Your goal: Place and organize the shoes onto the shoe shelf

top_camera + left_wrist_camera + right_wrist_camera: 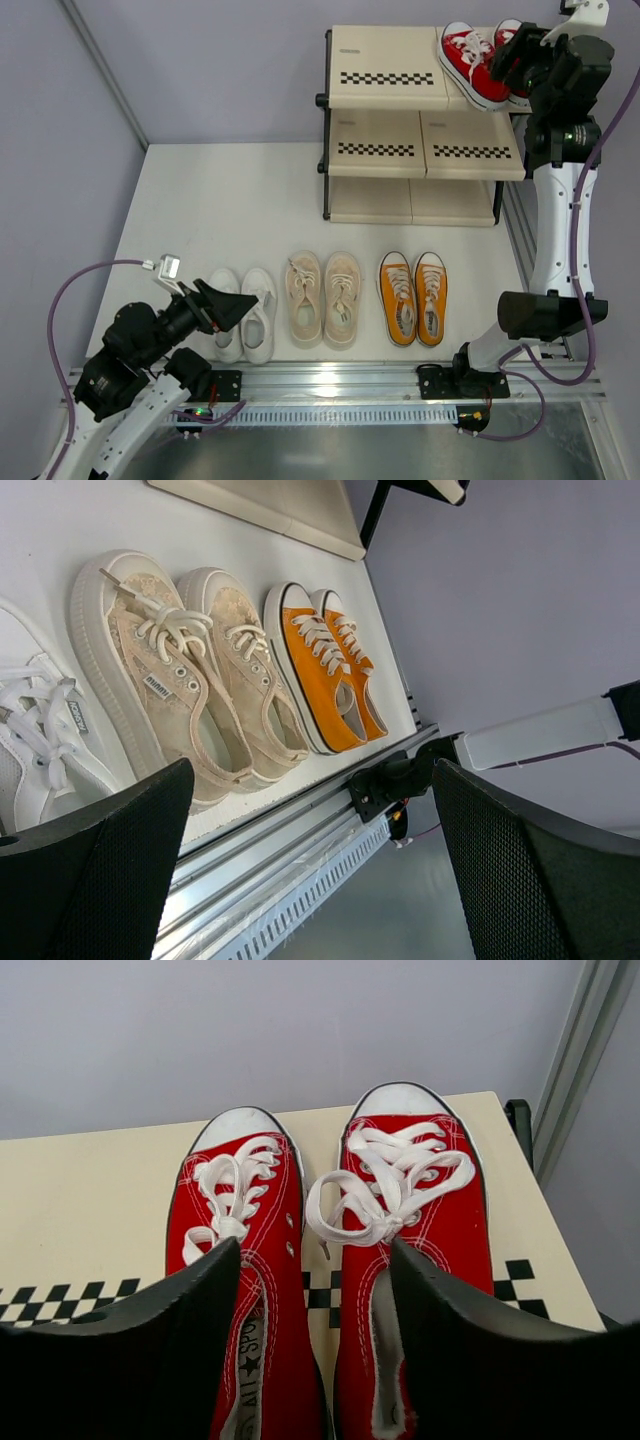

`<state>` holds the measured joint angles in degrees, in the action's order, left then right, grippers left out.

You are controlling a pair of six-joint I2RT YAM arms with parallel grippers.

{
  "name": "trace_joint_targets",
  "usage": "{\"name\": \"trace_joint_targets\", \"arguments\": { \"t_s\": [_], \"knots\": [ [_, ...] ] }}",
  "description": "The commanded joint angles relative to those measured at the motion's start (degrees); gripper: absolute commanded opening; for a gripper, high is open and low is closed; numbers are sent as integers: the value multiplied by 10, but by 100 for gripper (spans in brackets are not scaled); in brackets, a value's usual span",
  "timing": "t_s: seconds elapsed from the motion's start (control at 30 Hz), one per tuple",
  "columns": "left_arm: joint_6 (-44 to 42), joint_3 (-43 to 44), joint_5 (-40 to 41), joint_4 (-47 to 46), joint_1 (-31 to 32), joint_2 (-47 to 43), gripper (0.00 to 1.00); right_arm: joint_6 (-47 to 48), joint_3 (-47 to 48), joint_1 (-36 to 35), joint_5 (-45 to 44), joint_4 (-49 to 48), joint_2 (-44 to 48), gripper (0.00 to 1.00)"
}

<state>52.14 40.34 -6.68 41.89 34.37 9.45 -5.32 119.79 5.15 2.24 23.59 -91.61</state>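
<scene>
Red canvas shoes (475, 55), checkered plastic shelf (390, 60)

Three pairs of sneakers sit in a row on the bench (230, 200), just behind its front rail (330, 378): left pair (245, 312), middle pair (324, 298), right pair (415, 297). Behind them stands the shoe shelf (390, 75) (three tiers). A fourth pair (475, 62) rests on its top tier, at the right end.

The top camera looks down over the whole worktop (230, 200) from the near edge. It shares the shoe row (340, 300) with the low near-left wrist view, which faces right. It shares the red pair (472, 55) with the close far-right one.
</scene>
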Motion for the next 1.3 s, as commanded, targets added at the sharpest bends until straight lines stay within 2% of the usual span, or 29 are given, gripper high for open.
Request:
{"name": "trace_joint_targets", "arguments": {
  "t_s": [0.0, 0.13, 0.23, 0.27, 0.47, 0.53, 0.57, 0.6, 0.63, 0.67, 0.7, 0.83, 1.0, 1.07, 1.1, 1.2, 1.27],
  "knots": [
    [2, 1, -1, -6, 1, -7, 100, -22, 18, -1, 36, 0, 12, 67],
    [3, 4, -2, -8, 1, -7, 100, -42, 58, -1, 45, -4, 27, 87],
    [2, 6, -1, -8, 1, -8, 100, -47, 69, -1, 49, -10, 45, 92],
    [2, 6, 0, -8, 1, -8, 100, -50, 70, -1, 49, -13, 49, 99],
    [0, 2, 2, -7, 1, -11, 100, -47, 119, -4, 125, 16, 31, 98],
    [0, -1, 2, -8, 1, -12, 100, -50, 113, -5, 201, 7, 27, 79],
    [0, -1, 2, -7, 1, -12, 100, -56, 113, -7, 222, 5, 16, 67],
    [-2, 0, 2, -7, 1, -12, 100, -66, 123, -9, 242, 7, 10, 51],
    [-3, 0, 3, -6, 1, -12, 100, -70, 131, -19, 253, 13, 3, 18],
    [-5, 0, 3, -4, 1, -11, 100, -69, 140, -27, 254, 20, -7, 8],
    [-5, 0, 3, -4, 1, -13, 100, -68, 149, -36, 256, 27, -27, 4],
    [-8, -2, 6, 0, 1, -13, 100, -38, 200, -98, 209, 78, -85, 4],
    [-13, -4, 12, 7, 1, -21, 100, -18, 210, -173, 55, 82, -139, 4],
    [-13, -4, 14, 14, 1, -27, 100, -18, 210, -189, 3, 78, -161, 4],
    [-16, -4, 15, 17, 1, -29, 100, -17, 212, -203, -60, 76, -167, 4],
    [-22, -3, 23, 29, 1, -36, 100, -13, 215, -220, -169, 77, -189, 4],
    [-25, -3, 27, 35, 1, -39, 99, -14, 215, -227, -208, 77, -201, 4]
  ]
}}
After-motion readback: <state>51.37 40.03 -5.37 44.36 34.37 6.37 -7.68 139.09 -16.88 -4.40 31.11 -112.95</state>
